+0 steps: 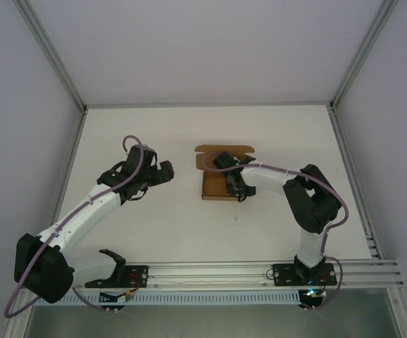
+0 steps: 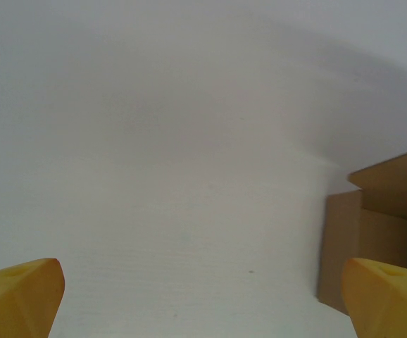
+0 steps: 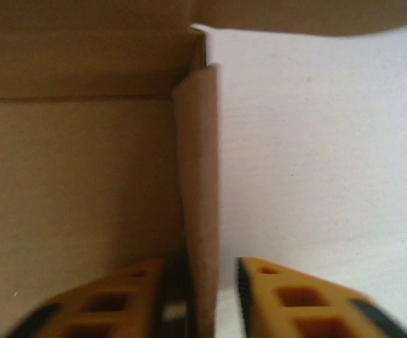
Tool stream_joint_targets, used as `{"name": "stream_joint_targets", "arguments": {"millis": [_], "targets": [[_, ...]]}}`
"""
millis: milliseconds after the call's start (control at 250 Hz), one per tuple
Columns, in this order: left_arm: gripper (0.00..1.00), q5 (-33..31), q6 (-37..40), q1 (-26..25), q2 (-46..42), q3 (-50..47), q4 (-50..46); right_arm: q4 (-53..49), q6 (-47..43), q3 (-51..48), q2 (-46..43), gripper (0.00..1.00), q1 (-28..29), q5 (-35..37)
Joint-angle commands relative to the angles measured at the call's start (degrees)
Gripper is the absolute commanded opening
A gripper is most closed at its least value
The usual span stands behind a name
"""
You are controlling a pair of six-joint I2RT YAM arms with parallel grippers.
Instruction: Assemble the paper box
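The paper box point(image 1: 214, 186) is plain brown cardboard, lying mid-table with its lid flap point(image 1: 224, 149) laid open toward the back. My right gripper point(image 1: 237, 184) reaches into the box at its right side. In the right wrist view its jaws point(image 3: 202, 271) straddle the upright right wall point(image 3: 196, 176): the left finger is inside against the wall, the right finger point(image 3: 288, 296) outside with a gap. The jaws are open. My left gripper point(image 1: 163, 172) hovers left of the box, wide open with nothing between its fingers point(image 2: 20, 296). A box corner point(image 2: 386, 211) appears at the right of the left wrist view.
The white table point(image 1: 274, 127) is walled by grey panels on three sides, with aluminium posts at the back corners. An aluminium rail point(image 1: 224, 271) carrying both arm bases runs along the near edge.
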Motion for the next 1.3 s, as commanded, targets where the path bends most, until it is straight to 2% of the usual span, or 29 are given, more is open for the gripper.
{"name": "stream_joint_targets", "arguments": {"millis": [0, 212, 268, 291, 319, 335, 399, 471, 519, 619, 691, 803, 958, 1086, 1154, 1242, 1294], "targets": [[1.0, 4.7, 3.0, -0.8, 0.1, -0.1, 4.1, 1.4, -0.1, -0.8, -6.2, 0.48, 0.4, -0.3], [1.0, 8.8, 6.2, -2.1, 3.2, 1.0, 7.5, 2.4, -3.8, -2.3, -14.7, 0.63, 0.0, 1.4], [1.0, 11.1, 8.3, -2.2, 4.6, 1.9, 8.7, 3.8, -6.4, -3.5, -17.6, 0.74, -0.6, 2.1], [1.0, 12.1, 9.4, -2.3, 5.3, 2.5, 9.2, 5.2, -8.4, -4.3, -19.1, 0.83, -0.9, 2.2], [1.0, 13.1, 10.9, -2.3, 6.3, 3.2, 9.6, 6.9, -10.9, -5.4, -20.8, 0.97, -1.6, 2.3], [1.0, 13.6, 11.9, -2.2, 6.9, 3.7, 9.8, 8.1, -12.4, -6.1, -21.8, 1.0, -2.2, 2.3], [1.0, 15.1, 16.1, -2.3, 9.7, 6.4, 9.7, 13.4, -22.6, -8.5, -25.3, 1.0, -5.6, -4.3], [1.0, 17.4, 22.6, -2.3, 12.9, 9.8, 9.4, 16.2, -35.6, -9.1, -27.7, 1.0, -10.2, -18.1], [1.0, 19.3, 26.9, -2.1, 15.0, 11.9, 9.4, 17.2, -43.6, -8.8, -28.2, 1.0, -12.5, -24.1], [1.0, 22.9, 33.6, -1.3, 19.3, 16.2, 9.3, 15.4, -54.8, -5.8, -26.8, 1.0, -16.9, -36.5], [1.0, 26.7, 37.6, -0.6, 23.0, 20.4, 7.0, 9.9, -61.9, -1.8, -23.9, 1.0, -18.6, -42.7], [1.0, 30.6, 44.1, -0.6, 30.1, 28.5, 0.2, 1.6, -68.7, 4.9, -17.3, 0.98, -18.8, -41.9], [1.0, 35.3, 50.6, -0.6, 37.1, 36.1, -6.4, -5.0, -73.7, 10.8, -10.9, 0.9, -19.2, -39.6], [0.84, 33.5, 53.7, -0.7, 39.4, 39.6, -9.5, -8.1, -76.3, 14.0, -8.6, 0.85, -19.9, -37.3], [0.77, 33.5, 55.2, -0.7, 40.8, 41.4, -12.3, -9.6, -77.1, 15.7, -7.6, 0.78, -20.3, -37.5], [0.68, 33.0, 57.2, -0.7, 41.7, 42.6, -15.3, -9.7, -77.7, 17.0, -7.0, 0.78, -21.1, -37.4], [0.67, 32.2, 57.9, -0.7, 41.7, 42.2, -16.0, -8.6, -77.7, 17.2, -6.7, 0.78, -21.5, -37.1]]}}
